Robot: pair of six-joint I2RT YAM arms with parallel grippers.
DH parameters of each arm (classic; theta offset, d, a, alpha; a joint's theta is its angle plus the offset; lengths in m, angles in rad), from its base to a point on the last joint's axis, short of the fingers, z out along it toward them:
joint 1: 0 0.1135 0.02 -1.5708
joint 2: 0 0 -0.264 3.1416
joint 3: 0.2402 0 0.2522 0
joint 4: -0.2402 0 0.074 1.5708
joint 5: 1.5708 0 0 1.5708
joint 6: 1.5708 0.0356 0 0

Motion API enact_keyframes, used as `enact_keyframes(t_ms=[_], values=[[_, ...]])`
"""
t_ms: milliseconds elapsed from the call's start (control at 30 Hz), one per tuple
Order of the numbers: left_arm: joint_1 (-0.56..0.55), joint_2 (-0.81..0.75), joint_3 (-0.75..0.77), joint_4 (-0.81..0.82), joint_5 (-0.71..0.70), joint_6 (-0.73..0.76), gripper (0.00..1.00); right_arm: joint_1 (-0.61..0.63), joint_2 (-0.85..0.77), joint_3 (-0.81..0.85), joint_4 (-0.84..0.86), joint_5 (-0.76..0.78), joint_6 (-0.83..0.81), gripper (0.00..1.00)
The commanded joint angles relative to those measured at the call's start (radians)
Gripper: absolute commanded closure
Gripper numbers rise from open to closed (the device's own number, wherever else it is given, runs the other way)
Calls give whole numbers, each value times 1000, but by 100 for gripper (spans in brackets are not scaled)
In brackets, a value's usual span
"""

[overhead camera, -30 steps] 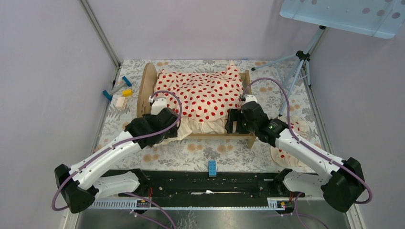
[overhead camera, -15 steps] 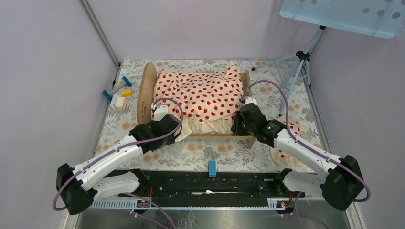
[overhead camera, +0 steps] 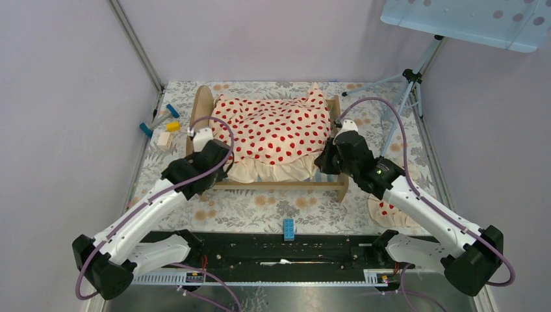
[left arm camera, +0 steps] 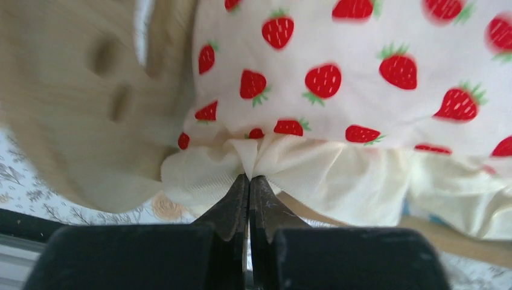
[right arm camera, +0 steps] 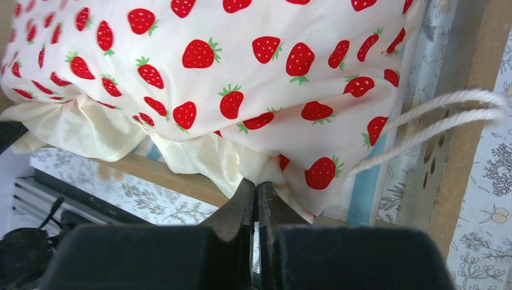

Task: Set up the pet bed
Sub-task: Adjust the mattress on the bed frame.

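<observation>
Bench (overhead camera: 260,209), covered in a floral-print cloth, carried everything. Pet bed (overhead camera: 199,120) stood mid-bench toward the far edge, long side facing the arms, with a rounded wooden end board at the left end and a lower, straight one at the right. Blanket (overhead camera: 276,130), cream with red strawberries and a pale ruffled hem, was draped over most of the bed and bunched high toward the far right corner. Its ruffle stopped just short of the near side rail. A strip of the blue-and-white mattress (right arm camera: 362,202) showed under the blanket's right edge.

Both arms reached in from the near edge to the bed's near side. Left gripper (left arm camera: 249,179): jaws pressed together, pinching the ruffle at the near left corner of the blanket, just beside the left end board. Right gripper (right arm camera: 256,186): jaws likewise closed, pinching the ruffle at the near right corner. A loop of white cord (right arm camera: 435,118) lay across the bed's right end, close to that gripper.

Tripod (overhead camera: 406,88) stood at the far right of the bench. Pillow (overhead camera: 383,209), same strawberry print, lay on the bench right of the bed, partly hidden under the right arm. Blue block (overhead camera: 288,228) sat at the near edge between the two arms. Small blue-and-yellow pieces (overhead camera: 162,120) and a pale wooden block (overhead camera: 164,139) lay left of the bed.
</observation>
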Motion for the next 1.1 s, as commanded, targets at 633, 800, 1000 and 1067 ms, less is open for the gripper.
enact_keyframes(t_ms=[633,800,1000,1067], values=[[223,-83,258,-35,73,264,100,3,-183,99,-175,60,34,100],[223,-116,212,-46,185,271,100,4,-245,55,-222,16,27,100],[222,-167,140,-78,299,230,100,5,-296,-5,-300,-47,19,100],[223,-185,105,-91,325,201,99,5,-300,-33,-322,-51,20,100]])
